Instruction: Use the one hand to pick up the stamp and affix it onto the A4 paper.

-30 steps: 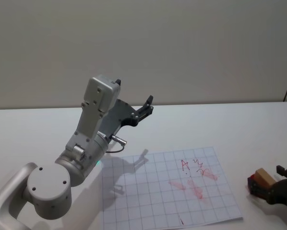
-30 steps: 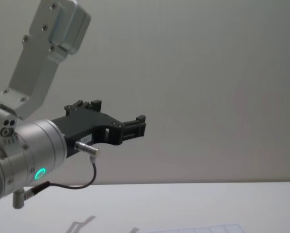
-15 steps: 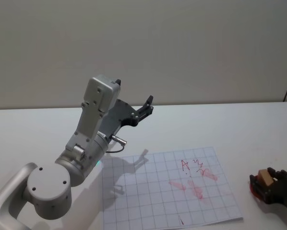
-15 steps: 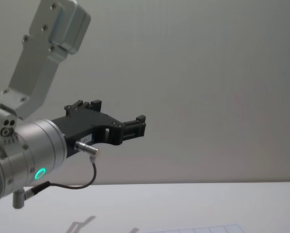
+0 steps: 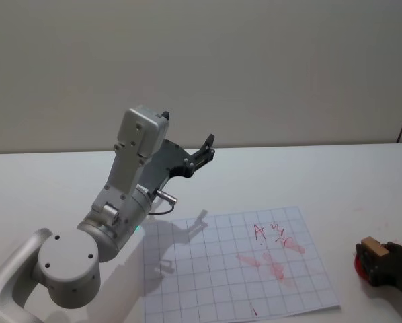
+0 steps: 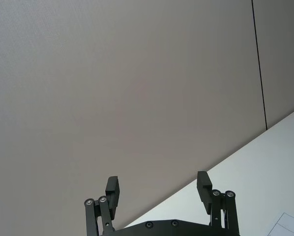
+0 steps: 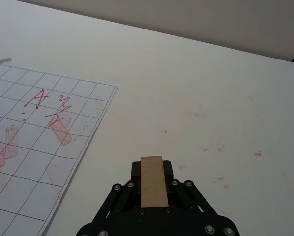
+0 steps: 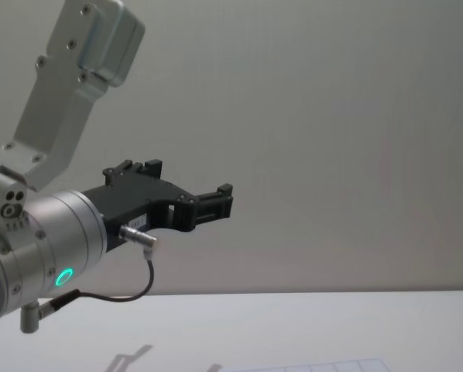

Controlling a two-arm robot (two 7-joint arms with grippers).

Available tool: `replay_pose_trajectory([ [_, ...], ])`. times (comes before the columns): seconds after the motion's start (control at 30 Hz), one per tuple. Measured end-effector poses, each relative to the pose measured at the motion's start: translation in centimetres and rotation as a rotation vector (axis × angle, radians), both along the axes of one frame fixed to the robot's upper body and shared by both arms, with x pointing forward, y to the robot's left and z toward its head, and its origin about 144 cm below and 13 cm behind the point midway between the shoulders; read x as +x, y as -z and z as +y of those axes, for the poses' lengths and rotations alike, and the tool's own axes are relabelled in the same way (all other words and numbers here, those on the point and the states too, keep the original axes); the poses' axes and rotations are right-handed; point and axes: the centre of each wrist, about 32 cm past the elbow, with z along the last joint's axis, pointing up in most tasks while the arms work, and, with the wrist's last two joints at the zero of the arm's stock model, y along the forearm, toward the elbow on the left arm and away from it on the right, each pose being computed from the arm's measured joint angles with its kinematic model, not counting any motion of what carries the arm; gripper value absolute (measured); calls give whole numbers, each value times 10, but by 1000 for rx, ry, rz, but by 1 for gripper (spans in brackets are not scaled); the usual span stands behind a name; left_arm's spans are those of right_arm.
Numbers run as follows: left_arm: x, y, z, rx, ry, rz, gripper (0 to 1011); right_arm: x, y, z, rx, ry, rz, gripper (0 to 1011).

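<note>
The stamp (image 5: 372, 247), a pale wooden block on a red base, is at the table's front right, just right of the A4 paper (image 5: 214, 269). My right gripper (image 5: 381, 264) is shut on it. The right wrist view has the wooden block (image 7: 153, 189) upright between the black fingers (image 7: 136, 171), with the paper (image 7: 34, 147) off to one side. The gridded paper carries red scribbles and stamp smears (image 5: 275, 252). My left gripper (image 5: 208, 145) is parked high above the table's left side, open and holding nothing (image 6: 158, 183), (image 8: 224, 198).
The big left arm (image 5: 120, 202) stands over the table's left part and shades the paper's left edge. Small red ink specks (image 7: 211, 147) dot the white tabletop right of the paper. A plain wall (image 5: 255, 67) lies behind the table.
My right gripper has gone from standing open with its fingers either side of the stamp to closing round it. The left arm has not moved.
</note>
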Motion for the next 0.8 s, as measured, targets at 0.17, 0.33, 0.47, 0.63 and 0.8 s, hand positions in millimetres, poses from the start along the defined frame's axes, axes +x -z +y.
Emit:
replay_pose_trajectory([
  [0.17, 0, 0, 0, 0, 0, 0, 1001, 0, 0, 0, -1, -1, 0, 219],
  [0.33, 0, 0, 0, 0, 0, 0, 1001, 1, 0, 0, -1, -3, -2, 219],
  [0.47, 0, 0, 0, 0, 0, 0, 1001, 2, -1, 1, 6, -13, -26, 219],
  [0.63, 0, 0, 0, 0, 0, 0, 1001, 5, -4, 4, 30, -43, -78, 219],
  [0.8, 0, 0, 0, 0, 0, 0, 1001, 9, -9, 10, 63, -83, -127, 219],
])
